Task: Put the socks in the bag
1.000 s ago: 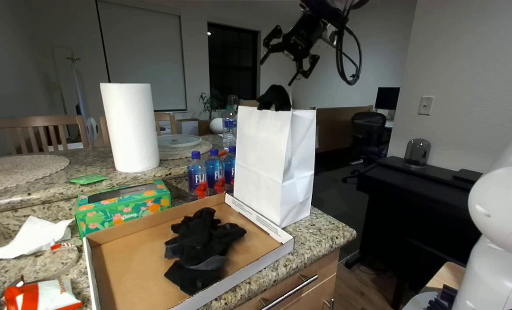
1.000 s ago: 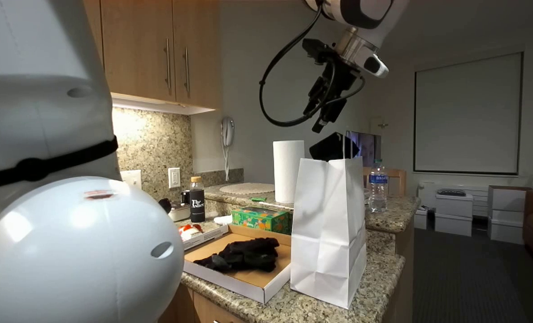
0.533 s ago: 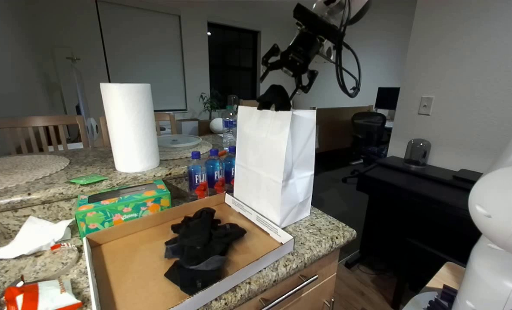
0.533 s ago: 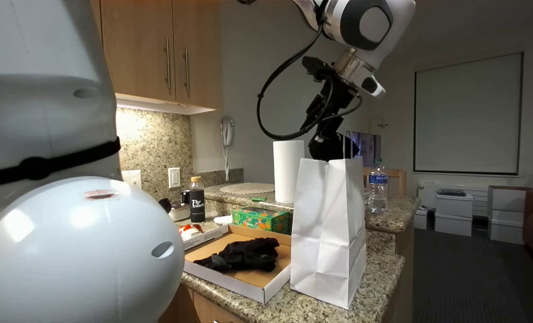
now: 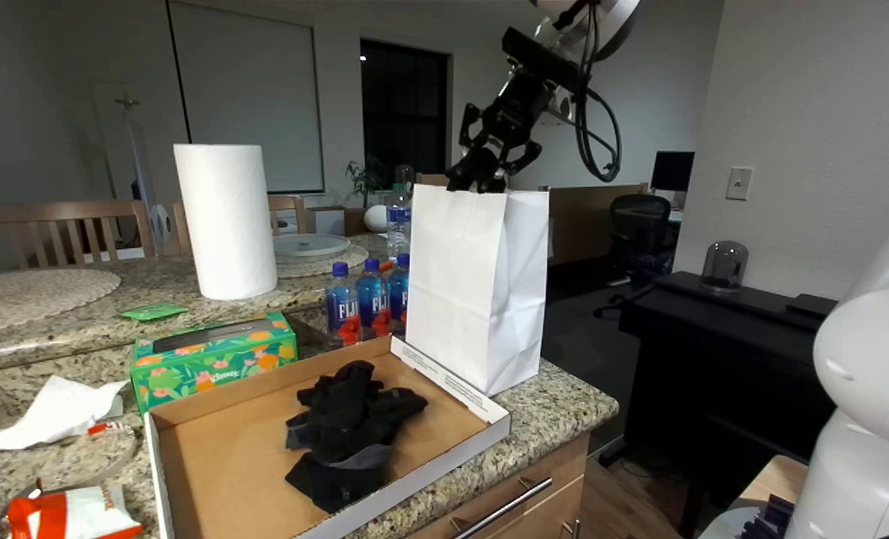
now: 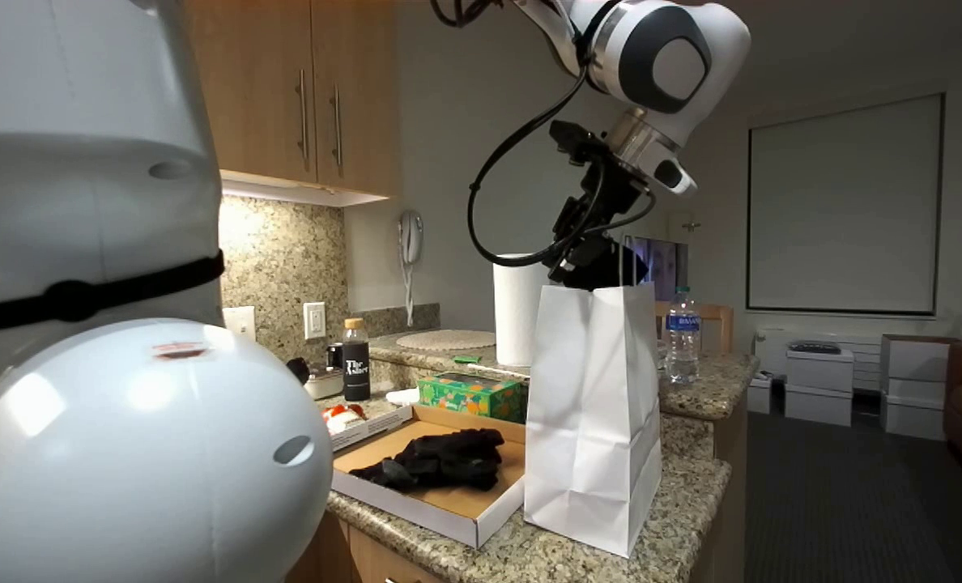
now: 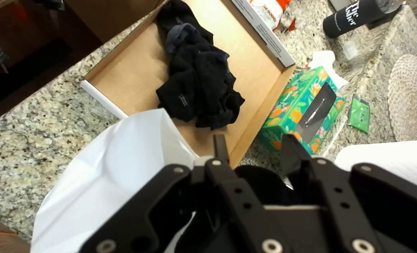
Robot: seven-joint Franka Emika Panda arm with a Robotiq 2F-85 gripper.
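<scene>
Standing upright, the bag point(image 6: 590, 421) opens upward; its long axis is vertical.

In an exterior view we see the gripper point(image 5: 478, 172) slanting down, jaws apart, at a black sock point(image 5: 463, 177) above the rim of the upright white bag point(image 5: 452, 284); just beside the bag, we see more black socks point(image 5: 343, 423) heaped in a cardboard tray point(image 5: 216, 464); past that are a flowered tissue box point(image 5: 220, 367) and three blue-capped bottles point(image 5: 373, 299).

Dim overall, bright backsplash point(image 6: 283, 255)
</scene>
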